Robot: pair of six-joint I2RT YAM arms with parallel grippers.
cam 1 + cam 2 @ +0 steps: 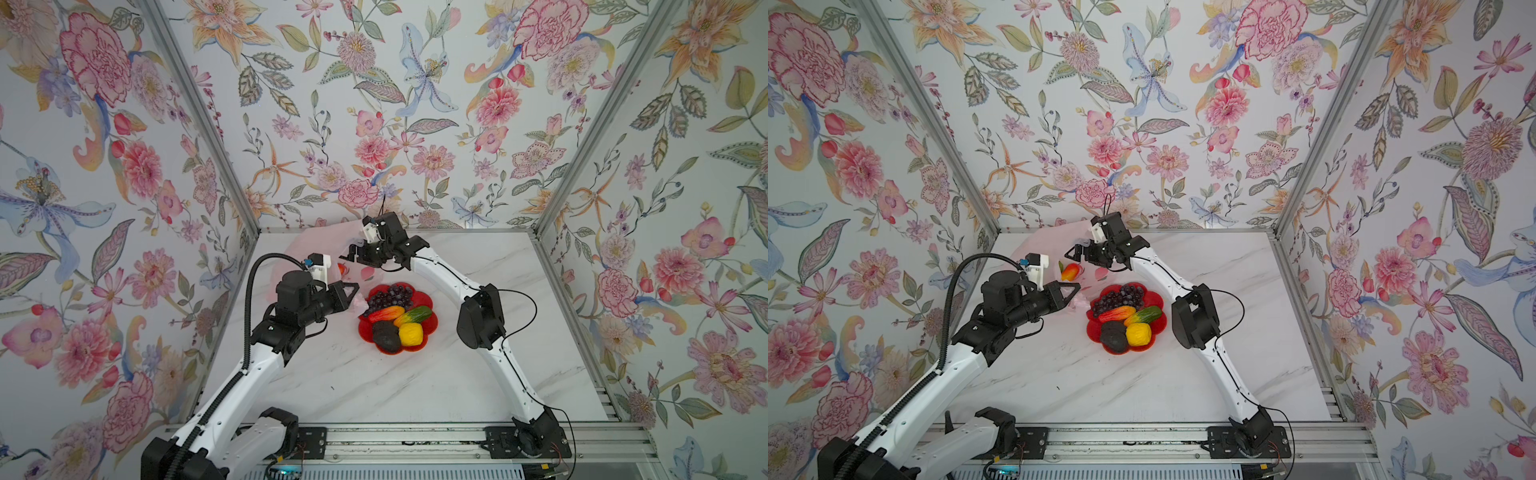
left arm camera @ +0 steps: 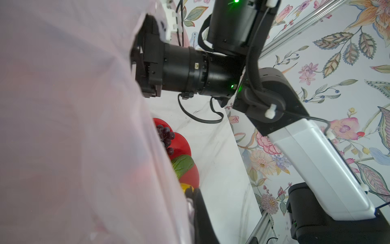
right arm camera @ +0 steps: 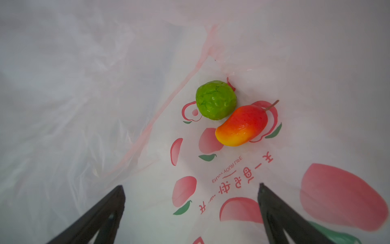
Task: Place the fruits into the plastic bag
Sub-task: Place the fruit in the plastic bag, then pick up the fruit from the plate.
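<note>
The pale pink plastic bag [image 1: 305, 249] lies at the back left of the table. My left gripper [image 1: 356, 291] is shut on its crinkled edge and holds the mouth up; film covers the left part of the left wrist view [image 2: 73, 126]. My right gripper [image 3: 191, 187] is open and empty inside the bag, above the green netted ball [image 3: 215, 100] and the red-yellow mango [image 3: 241, 125] lying on the bag's floor. On the red plate [image 1: 424, 297] rest the grape bunch [image 1: 390, 297], a red long piece [image 1: 385, 313], a green-orange piece [image 1: 413, 316], the lemon [image 1: 410, 333] and a dark avocado [image 1: 386, 336].
The plate sits just right of the left gripper, on the white marble table [image 1: 374, 390]. Flowered walls with aluminium posts close in the left, back and right sides. The right arm's elbow [image 1: 480, 318] hangs right of the plate.
</note>
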